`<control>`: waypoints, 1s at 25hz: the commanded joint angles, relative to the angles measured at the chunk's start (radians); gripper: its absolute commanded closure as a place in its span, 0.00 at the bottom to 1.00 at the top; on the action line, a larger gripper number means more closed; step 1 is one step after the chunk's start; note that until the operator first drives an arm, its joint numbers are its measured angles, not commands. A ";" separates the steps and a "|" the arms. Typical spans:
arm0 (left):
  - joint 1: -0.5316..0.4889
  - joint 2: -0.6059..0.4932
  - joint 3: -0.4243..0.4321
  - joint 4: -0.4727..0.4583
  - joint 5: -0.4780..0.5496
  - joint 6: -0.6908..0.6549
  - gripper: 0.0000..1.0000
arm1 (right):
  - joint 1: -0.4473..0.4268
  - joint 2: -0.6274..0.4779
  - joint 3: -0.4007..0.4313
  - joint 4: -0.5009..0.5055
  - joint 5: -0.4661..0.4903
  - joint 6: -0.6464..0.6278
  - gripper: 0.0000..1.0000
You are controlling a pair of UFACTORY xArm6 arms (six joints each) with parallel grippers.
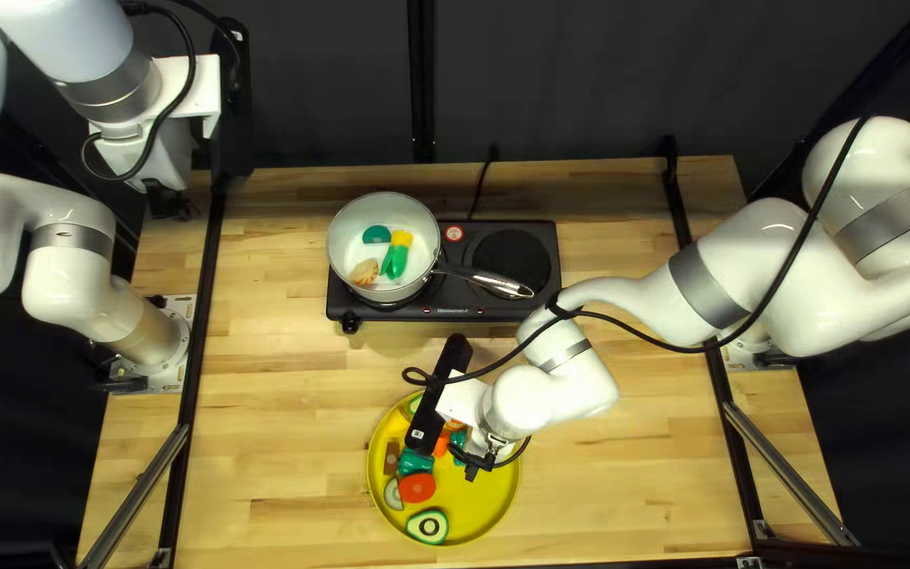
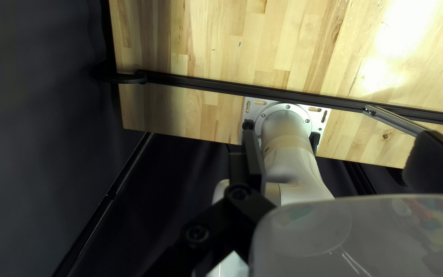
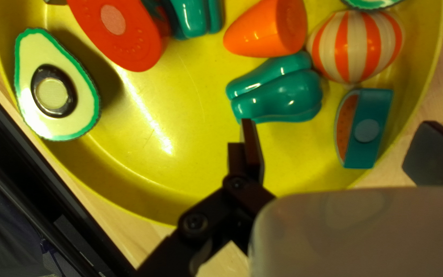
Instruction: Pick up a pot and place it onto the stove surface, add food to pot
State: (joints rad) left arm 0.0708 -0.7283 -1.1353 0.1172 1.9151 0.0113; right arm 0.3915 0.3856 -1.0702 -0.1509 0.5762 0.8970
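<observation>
Right wrist view, and we've got our right pincer (image 1: 473,469) open over the yellow plate (image 3: 190,118), green pepper (image 3: 278,97) just ahead, left pincer (image 1: 169,202) open too, pot (image 1: 344,237) on the stove (image 1: 510,253) beyond the right one!

From here I see the pale pot (image 1: 354,234) upright on the black stove (image 1: 511,258), toy food (image 1: 396,259) inside; more colourful pieces (image 1: 428,526) lie on a yellow plate (image 1: 489,508).
</observation>
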 commanded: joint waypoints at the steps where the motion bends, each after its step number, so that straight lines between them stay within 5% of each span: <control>1: 0.000 0.000 0.000 0.000 0.000 0.000 0.00 | 0.001 0.008 0.016 -0.016 -0.037 0.006 0.00; 22: 0.000 0.000 0.000 0.000 0.000 0.000 0.00 | -0.002 0.058 0.019 0.002 -0.121 -0.021 0.00; 23: 0.000 0.000 0.000 0.000 0.000 0.000 0.00 | -0.003 0.054 0.025 0.003 -0.125 -0.020 1.00; 25: 0.000 0.000 0.000 0.000 0.000 0.000 0.00 | -0.003 0.047 0.030 0.004 -0.123 -0.020 1.00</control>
State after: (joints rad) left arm 0.0708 -0.7283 -1.1353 0.1172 1.9151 0.0113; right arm 0.3896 0.4379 -1.0454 -0.1495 0.4556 0.8771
